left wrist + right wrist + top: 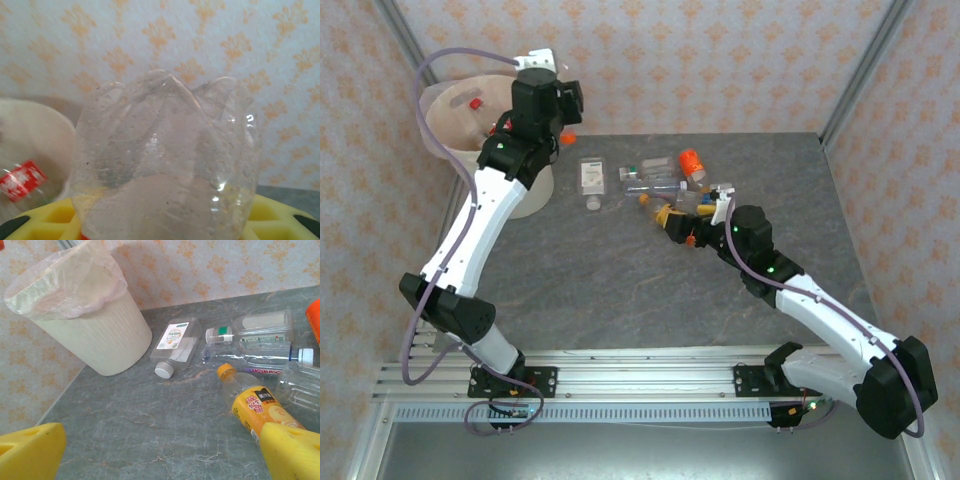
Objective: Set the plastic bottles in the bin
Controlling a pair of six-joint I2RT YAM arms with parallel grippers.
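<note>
A clear dimpled plastic bottle (165,150) is gripped by the left tool (535,64), seemingly over the rim of the cream bag-lined bin (445,105); the right tool (162,450) is spread wide, empty.

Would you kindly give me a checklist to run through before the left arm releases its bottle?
1. Left hand shut on the clear bottle: ok.
2. Clear bottle fully over the bin mouth: cannot tell.
3. Bin upright, liner open: ok.
4. Right hand open: ok.
5. Yellow-labelled bottle lying close to the right hand: ok.
</note>
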